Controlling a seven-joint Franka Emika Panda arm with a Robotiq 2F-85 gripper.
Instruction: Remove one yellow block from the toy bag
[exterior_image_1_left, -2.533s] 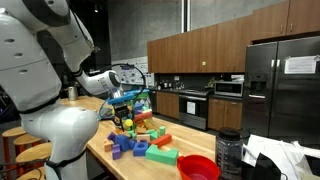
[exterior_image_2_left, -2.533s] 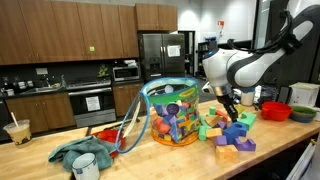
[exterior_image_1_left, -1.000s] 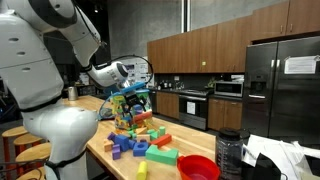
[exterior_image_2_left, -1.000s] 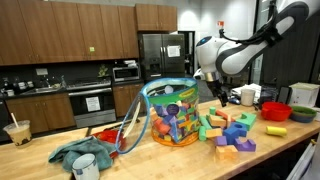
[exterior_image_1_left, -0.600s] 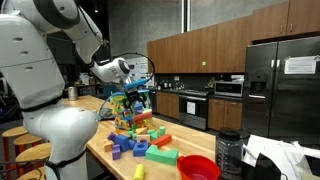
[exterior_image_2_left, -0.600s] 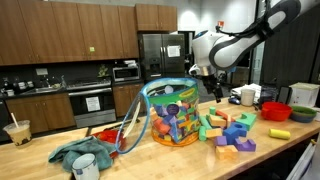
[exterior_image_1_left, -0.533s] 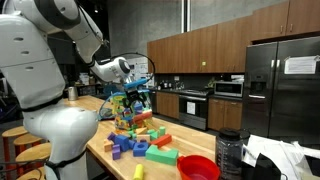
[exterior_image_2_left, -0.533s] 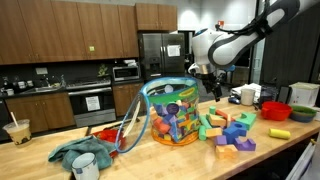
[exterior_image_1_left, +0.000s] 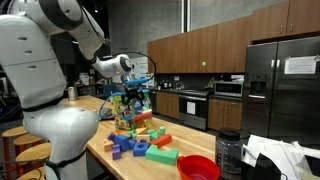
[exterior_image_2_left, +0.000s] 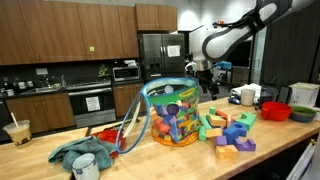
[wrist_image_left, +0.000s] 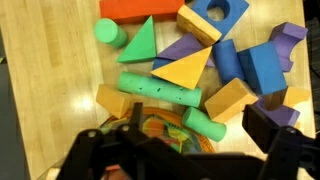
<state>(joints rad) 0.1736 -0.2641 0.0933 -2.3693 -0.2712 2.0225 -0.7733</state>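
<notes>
The toy bag (exterior_image_2_left: 170, 112) is a clear round bag with a green-and-blue top band, standing on the wooden counter; it also shows as the toy bag (exterior_image_1_left: 128, 108). Coloured blocks show through it, and I can pick out a yellow block inside. My gripper (exterior_image_2_left: 207, 80) hangs open and empty in the air just beside the bag's upper edge, also seen as the gripper (exterior_image_1_left: 141, 87). In the wrist view the gripper (wrist_image_left: 200, 125) looks down past the bag's printed rim (wrist_image_left: 160, 132) at loose blocks, among them a yellow wedge (wrist_image_left: 186, 68). A yellow block (exterior_image_2_left: 278, 132) lies among the loose blocks on the counter.
Loose blocks (exterior_image_2_left: 228, 130) lie beside the bag, among them green cylinders (wrist_image_left: 158, 92). A red bowl (exterior_image_2_left: 275, 110) stands beyond them, also seen as the red bowl (exterior_image_1_left: 197, 167). On the bag's far side are a crumpled cloth (exterior_image_2_left: 78, 150), a white cup (exterior_image_2_left: 85, 166) and an iced drink (exterior_image_2_left: 17, 131).
The arm has lifted from low over the loose blocks and swung up toward the top of the bag. The jaws opened fully and are empty.
</notes>
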